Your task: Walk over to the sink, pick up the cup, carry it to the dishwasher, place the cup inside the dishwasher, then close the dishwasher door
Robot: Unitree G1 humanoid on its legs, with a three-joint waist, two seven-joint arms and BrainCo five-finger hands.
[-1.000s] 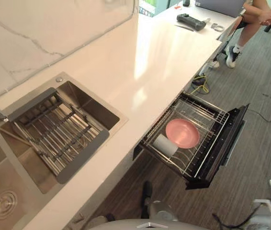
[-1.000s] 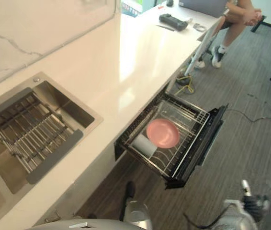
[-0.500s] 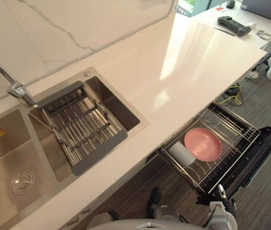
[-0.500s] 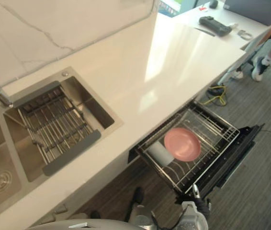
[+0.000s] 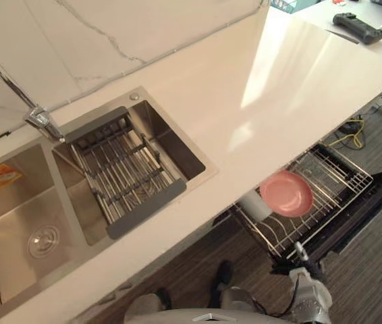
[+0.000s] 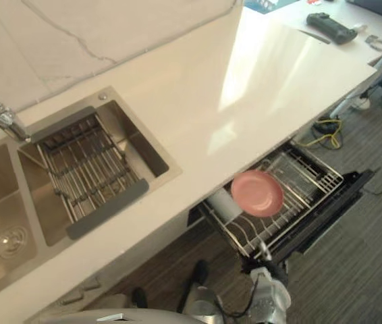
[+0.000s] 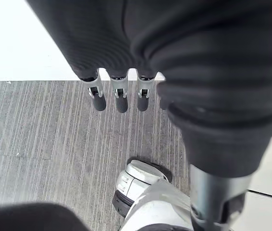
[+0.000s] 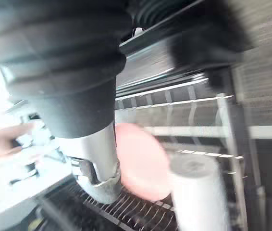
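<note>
The white cup [image 5: 253,204] lies on its side in the wire rack [image 5: 343,177] of the open dishwasher drawer, next to a pink plate [image 5: 287,193]. In the right wrist view the cup [image 8: 196,192] and plate [image 8: 143,161] show just past my right hand [image 8: 100,178], whose thumb is straight and holds nothing. That right hand [image 5: 307,295] hangs low by the near front corner of the drawer's dark door [image 5: 363,209]. My left hand [image 7: 119,96] hangs over the floor with its fingers straight and empty.
A double steel sink [image 5: 15,229] with a tap [image 5: 39,121] sits at the left of the white counter [image 5: 258,88]; a grey drying rack [image 5: 127,172] fills its right basin. A black controller [image 5: 358,28] lies at the counter's far end. A yellow cable [image 5: 353,128] is on the floor.
The camera has swung left, bringing more of the sink into view. My right hand has come from the lower right corner to the drawer's near front corner. The cup has stayed in the rack.
</note>
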